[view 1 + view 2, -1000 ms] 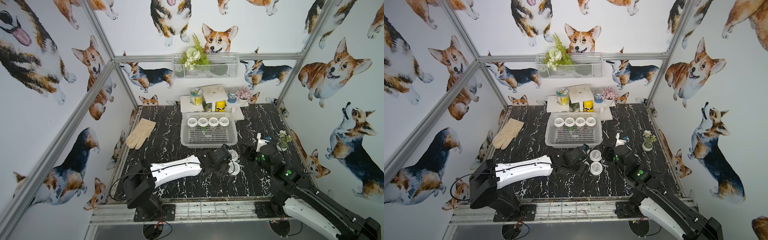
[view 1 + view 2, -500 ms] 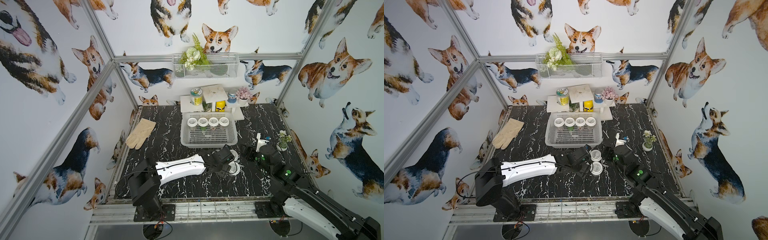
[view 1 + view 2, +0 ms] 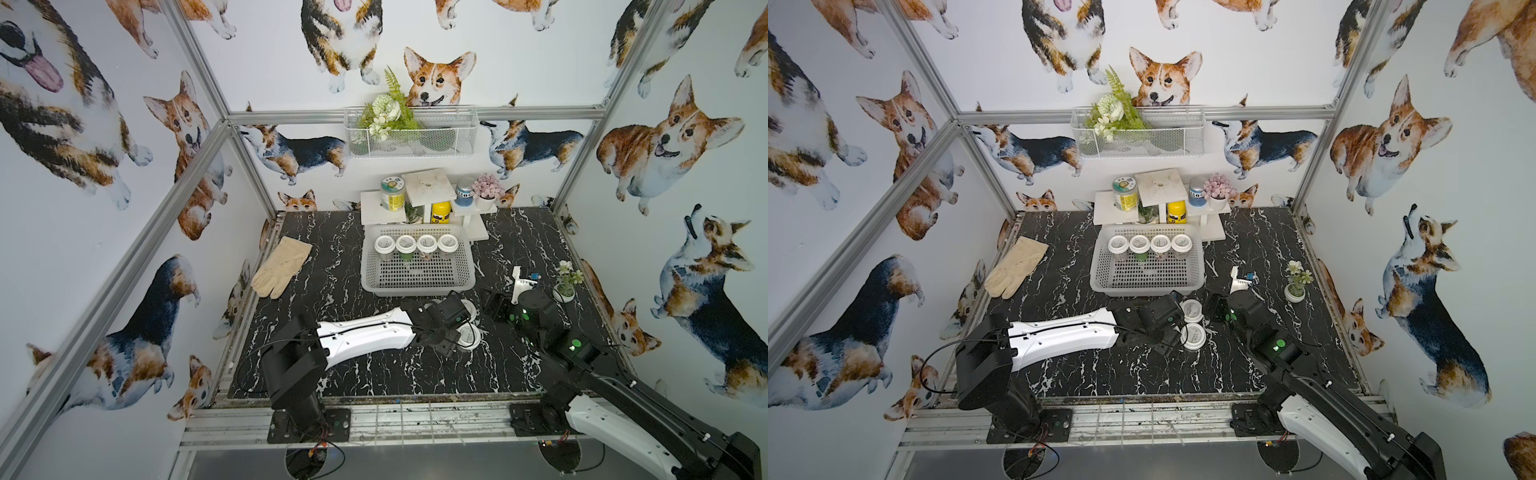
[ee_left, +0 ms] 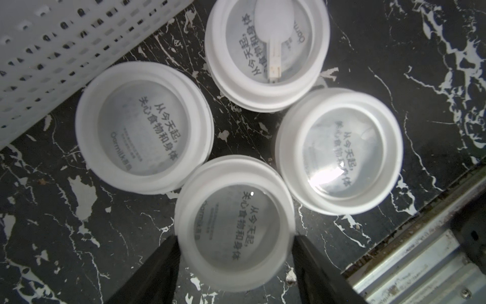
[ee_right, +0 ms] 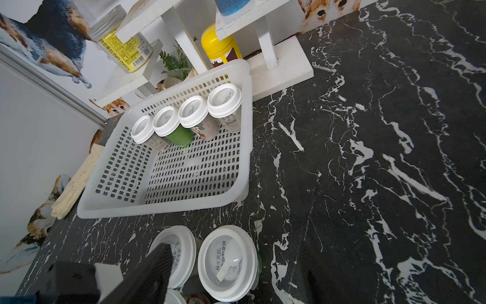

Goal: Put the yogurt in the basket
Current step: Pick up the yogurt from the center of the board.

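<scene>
The left pincer (image 4: 235, 238) clasps one yogurt cup (image 4: 234, 223) by its sides on the counter (image 4: 79, 237). The right pincer (image 5: 234, 250) gapes empty nearby.

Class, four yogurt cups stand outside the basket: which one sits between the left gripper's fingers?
The yogurt cup flanked by the left gripper's two black fingers; the other three stand clear, beyond its fingertips.

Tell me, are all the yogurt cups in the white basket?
No, four yogurt cups stand on the black table beside the basket.
</scene>
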